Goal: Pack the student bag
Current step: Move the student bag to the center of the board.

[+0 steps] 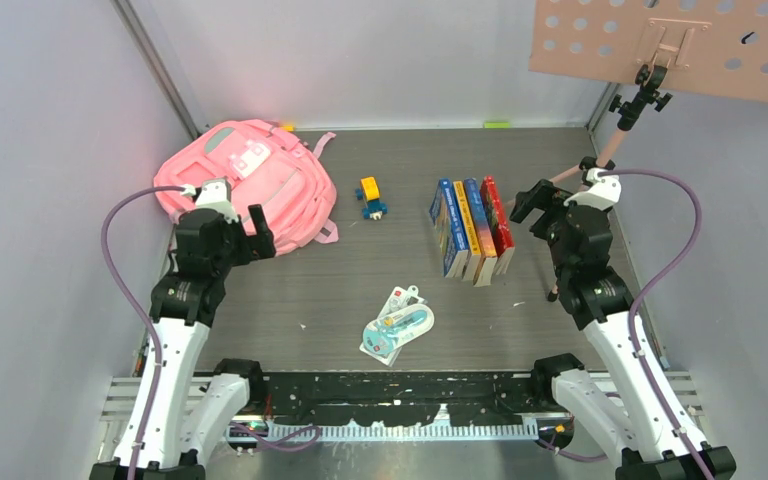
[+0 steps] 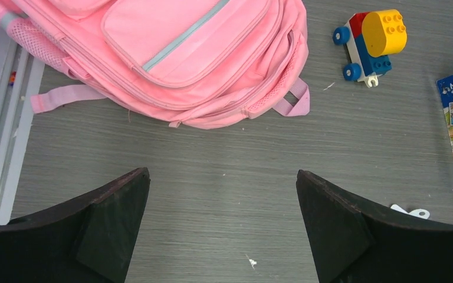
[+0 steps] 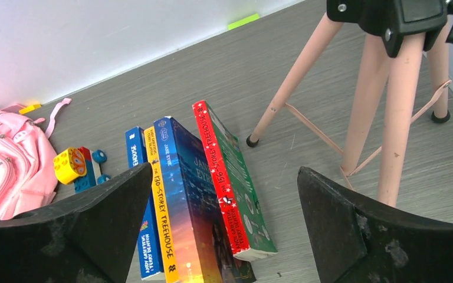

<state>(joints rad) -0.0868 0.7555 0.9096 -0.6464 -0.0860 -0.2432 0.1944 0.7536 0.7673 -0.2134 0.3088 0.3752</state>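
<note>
While poised high and elbow-bent, left fingers (image 1: 258, 232) wide beside student bag (image 1: 245, 180), right fingers (image 1: 528, 203) wide by books (image 1: 472, 228)

Mid-frame I see a yellow-and-blue toy block car (image 1: 371, 197). Right of it, four books (image 1: 472, 230) lean together. A blister pack (image 1: 397, 326) lies lower centre, and a pink tripod (image 1: 617, 137) stands upper right.

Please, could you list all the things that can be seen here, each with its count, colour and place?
student bag: one, pink, lying far left
toy car: one, yellow, blue and red blocks, right of the bag
books: four, blue, yellow, dark blue, red, on edge, right of centre
flat packet: maybe two overlapping, white and pale teal, front centre
tripod: one, pink, far right, carrying a perforated pink board
left claw: one, black, open, near the bag
right claw: one, black, open, beside the books
</note>
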